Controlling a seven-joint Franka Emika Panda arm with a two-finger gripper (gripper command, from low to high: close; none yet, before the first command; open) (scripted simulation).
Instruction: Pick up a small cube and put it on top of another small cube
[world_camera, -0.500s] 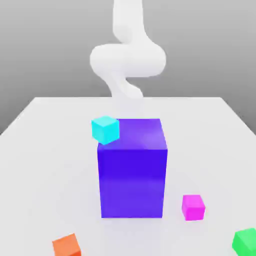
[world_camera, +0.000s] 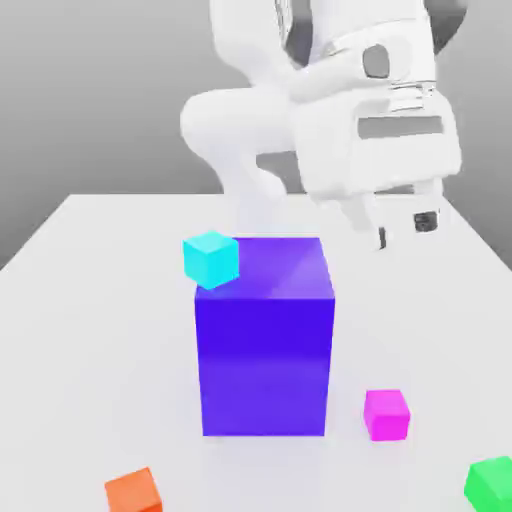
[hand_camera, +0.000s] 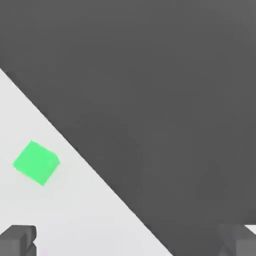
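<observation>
Arm now swung forward, pincer (world_camera: 404, 230) spread and empty, above magenta-pink cube (world_camera: 386, 414) on table (world_camera: 90, 300)

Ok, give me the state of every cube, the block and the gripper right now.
gripper: open, empty, high above the table
magenta cube: on the table, untouched
cyan cube: at the blue-purple block's top corner
orange cube: on the table
green cube: on the table
</observation>
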